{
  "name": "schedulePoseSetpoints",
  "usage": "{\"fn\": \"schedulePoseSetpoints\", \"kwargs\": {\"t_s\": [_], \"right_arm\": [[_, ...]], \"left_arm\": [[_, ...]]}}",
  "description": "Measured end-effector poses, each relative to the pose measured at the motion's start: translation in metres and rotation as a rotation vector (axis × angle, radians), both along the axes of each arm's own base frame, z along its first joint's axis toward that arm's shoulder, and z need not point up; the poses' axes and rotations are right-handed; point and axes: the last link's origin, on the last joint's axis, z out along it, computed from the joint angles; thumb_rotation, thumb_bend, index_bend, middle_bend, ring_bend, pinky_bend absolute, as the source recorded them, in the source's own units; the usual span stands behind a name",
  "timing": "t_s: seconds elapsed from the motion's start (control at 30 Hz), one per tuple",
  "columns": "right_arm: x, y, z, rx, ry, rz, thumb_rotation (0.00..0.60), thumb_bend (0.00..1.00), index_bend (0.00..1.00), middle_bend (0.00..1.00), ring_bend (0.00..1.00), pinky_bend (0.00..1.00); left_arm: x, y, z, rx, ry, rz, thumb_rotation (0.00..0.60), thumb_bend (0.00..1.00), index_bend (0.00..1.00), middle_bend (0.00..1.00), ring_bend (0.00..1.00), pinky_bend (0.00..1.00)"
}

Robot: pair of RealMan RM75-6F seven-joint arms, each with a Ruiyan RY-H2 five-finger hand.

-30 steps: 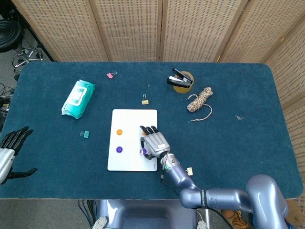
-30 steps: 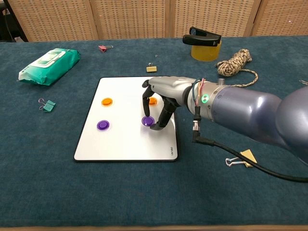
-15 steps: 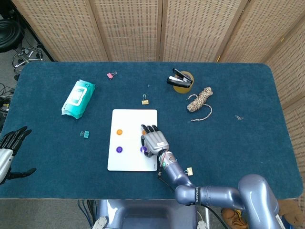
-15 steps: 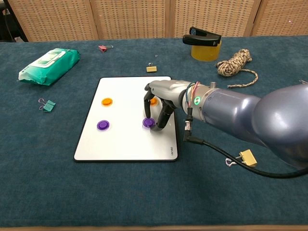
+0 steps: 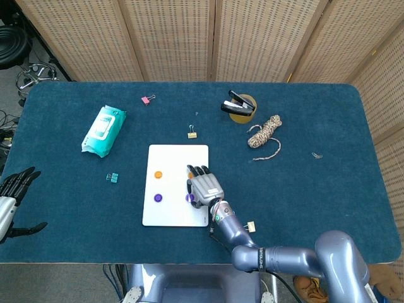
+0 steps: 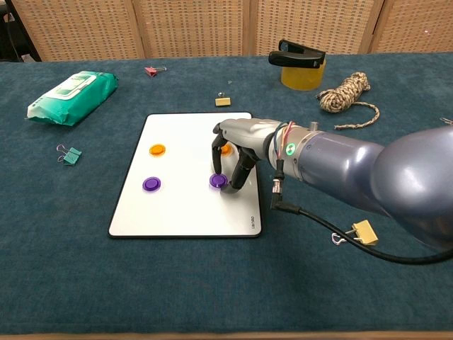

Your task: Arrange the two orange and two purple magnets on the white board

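Observation:
A white board (image 5: 170, 214) (image 6: 184, 212) lies mid-table. On its left half sit an orange magnet (image 5: 158, 174) (image 6: 157, 149) and, nearer me, a purple magnet (image 5: 158, 197) (image 6: 151, 184). My right hand (image 5: 203, 188) (image 6: 237, 149) arches over the board's right half. Its fingertips touch a second purple magnet (image 6: 218, 180) (image 5: 189, 198), which rests on the board. A second orange magnet (image 6: 226, 149) peeks out behind those fingers, partly hidden. My left hand (image 5: 16, 196) hangs off the table's left edge with fingers spread and nothing in it.
A green wipes pack (image 5: 103, 129) lies at the left, with a green binder clip (image 5: 113, 177) near the board. A yellow clip (image 5: 192, 133) sits beyond the board, a pink clip (image 5: 147, 99) further back. A stapler, on a yellow tape roll (image 5: 239, 106), and a rope coil (image 5: 265, 132) lie back right.
My right forearm drew in toward the board's right edge and the hand settled lower over the purple magnet. The magnets have hardly moved. The left hand is still.

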Motion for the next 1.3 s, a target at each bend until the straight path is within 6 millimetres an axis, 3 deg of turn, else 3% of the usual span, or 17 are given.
{"fn": "schedulePoseSetpoints", "kwargs": {"t_s": [0.2, 0.6, 0.77, 0.93, 1.03, 1.1, 1.17, 1.3], "right_arm": [[-0.001, 0.002, 0.001, 0.026, -0.005, 0.000, 0.600, 0.42, 0.37, 0.00, 0.00, 0.00], [0.002, 0.004, 0.006, 0.025, -0.023, 0.006, 0.600, 0.41, 0.35, 0.00, 0.00, 0.00], [0.007, 0.012, 0.021, 0.015, -0.051, 0.039, 0.600, 0.42, 0.35, 0.00, 0.00, 0.00], [0.004, 0.017, 0.051, -0.036, -0.062, 0.092, 0.600, 0.41, 0.29, 0.00, 0.00, 0.00], [-0.006, 0.019, 0.070, -0.079, -0.054, 0.116, 0.600, 0.30, 0.21, 0.00, 0.00, 0.00], [-0.017, 0.019, 0.084, -0.114, -0.045, 0.126, 0.600, 0.14, 0.15, 0.00, 0.00, 0.00], [-0.029, 0.019, 0.097, -0.151, -0.034, 0.132, 0.600, 0.04, 0.09, 0.00, 0.00, 0.00], [-0.065, 0.023, 0.133, -0.260, -0.001, 0.152, 0.600, 0.00, 0.02, 0.00, 0.00, 0.00]], "left_arm": [[0.000, 0.000, 0.000, -0.004, 0.001, -0.003, 0.600, 0.10, 0.00, 0.00, 0.00, 0.00], [-0.001, 0.000, 0.001, -0.002, 0.000, -0.004, 0.600, 0.10, 0.00, 0.00, 0.00, 0.00], [0.000, 0.000, 0.001, -0.003, 0.000, -0.006, 0.600, 0.10, 0.00, 0.00, 0.00, 0.00], [0.000, -0.001, 0.002, 0.001, -0.001, -0.008, 0.600, 0.10, 0.00, 0.00, 0.00, 0.00], [0.000, -0.002, 0.002, 0.006, 0.001, -0.011, 0.600, 0.10, 0.00, 0.00, 0.00, 0.00], [0.000, -0.002, 0.002, 0.013, 0.009, -0.014, 0.600, 0.10, 0.00, 0.00, 0.00, 0.00], [0.000, -0.003, 0.001, 0.022, 0.021, -0.017, 0.600, 0.10, 0.00, 0.00, 0.00, 0.00], [0.001, -0.004, -0.003, 0.039, 0.051, -0.022, 0.600, 0.10, 0.00, 0.00, 0.00, 0.00]]}}
